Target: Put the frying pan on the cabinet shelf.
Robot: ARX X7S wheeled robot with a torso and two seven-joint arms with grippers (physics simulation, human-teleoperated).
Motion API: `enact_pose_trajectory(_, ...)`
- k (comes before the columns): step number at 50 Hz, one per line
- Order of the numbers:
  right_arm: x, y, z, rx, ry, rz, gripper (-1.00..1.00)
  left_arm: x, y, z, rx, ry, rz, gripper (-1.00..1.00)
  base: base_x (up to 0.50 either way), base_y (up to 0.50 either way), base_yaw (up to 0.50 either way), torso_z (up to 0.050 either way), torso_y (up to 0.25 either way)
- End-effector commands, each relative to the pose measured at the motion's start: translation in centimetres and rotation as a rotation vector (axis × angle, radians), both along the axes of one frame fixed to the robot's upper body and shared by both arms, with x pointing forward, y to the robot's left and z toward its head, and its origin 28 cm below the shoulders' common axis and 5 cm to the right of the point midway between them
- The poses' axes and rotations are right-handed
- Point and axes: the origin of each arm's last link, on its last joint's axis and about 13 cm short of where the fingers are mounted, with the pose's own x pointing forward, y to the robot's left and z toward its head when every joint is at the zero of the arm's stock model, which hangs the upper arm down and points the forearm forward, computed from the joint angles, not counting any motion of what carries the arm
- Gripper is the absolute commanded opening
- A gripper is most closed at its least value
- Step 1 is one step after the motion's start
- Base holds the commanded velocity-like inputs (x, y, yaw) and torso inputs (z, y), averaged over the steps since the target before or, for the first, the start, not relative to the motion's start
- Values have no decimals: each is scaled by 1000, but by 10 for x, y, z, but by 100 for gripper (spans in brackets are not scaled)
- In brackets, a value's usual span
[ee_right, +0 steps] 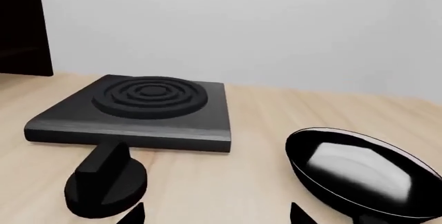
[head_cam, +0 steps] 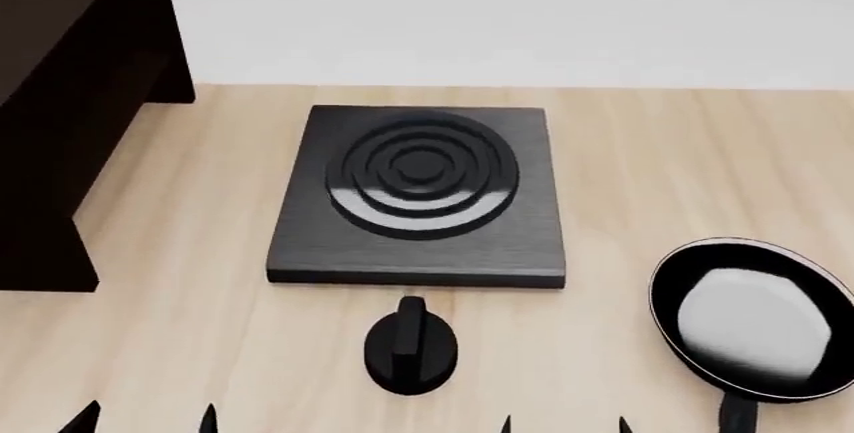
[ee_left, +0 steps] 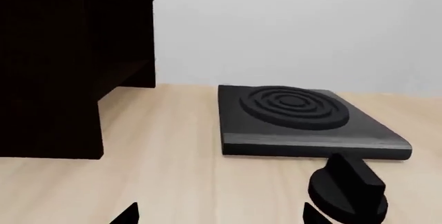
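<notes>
The frying pan [head_cam: 754,318] lies on the wooden table at the near right, black with a glossy pale-grey inside, its short handle [head_cam: 737,415] pointing towards me. In the right wrist view the frying pan [ee_right: 359,169] sits just beyond and to one side of my right gripper [ee_right: 216,214], which is open with only bare table between its fingertips. My left gripper [ee_left: 219,214] is open too and holds nothing. The dark cabinet [head_cam: 67,83] stands at the far left. Its shelf boards [ee_left: 124,71] are hard to tell apart in the dark. Both grippers' tips, left [head_cam: 147,421] and right [head_cam: 565,425], show at the head view's lower edge.
A square black ringed hob plate [head_cam: 420,193] lies in the middle of the table. A black round knob [head_cam: 411,348] stands just in front of it, between the two grippers. A white wall [head_cam: 534,13] closes the back.
</notes>
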Motion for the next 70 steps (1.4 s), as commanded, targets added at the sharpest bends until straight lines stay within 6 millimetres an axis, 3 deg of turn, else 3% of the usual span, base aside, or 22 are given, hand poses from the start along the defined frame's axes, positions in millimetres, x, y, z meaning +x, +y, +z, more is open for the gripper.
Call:
enact_pose_trajectory(1, 0, 0, 0, -14, 5, 2, 100, -3, -6, 15, 9, 16, 9, 100, 500, 0, 0, 0, 0)
enact_pose_trajectory(6, 0, 0, 0, -17, 8, 6, 100, 2, -5, 5, 6, 19, 5, 100, 500, 2, 0, 0, 0)
enact_pose_trajectory(37, 0, 0, 0, -6, 11, -1, 100, -2, -6, 6, -1, 6, 2, 100, 497, 2, 0, 0, 1)
enact_pose_trajectory(54, -1, 0, -2, -14, 23, 12, 100, -3, -7, 9, 23, 16, -13, 100, 68, 0, 0, 0, 0)
enact_pose_trajectory(60, -9, 1, 18, -34, -3, -2, 100, -3, -1, 18, -43, 13, 1, 100, 0, 0, 0, 0, 0)
enact_pose_trajectory(67, -20, -7, 53, -114, -57, -41, 100, -3, 4, 66, -9, -74, -13, 100, 0, 0, 0, 0, 0)
enact_pose_trajectory(70, -28, -11, 73, -128, -74, -48, 100, -4, 3, 77, 3, -58, -38, 100, 0, 0, -1, 0, 0)
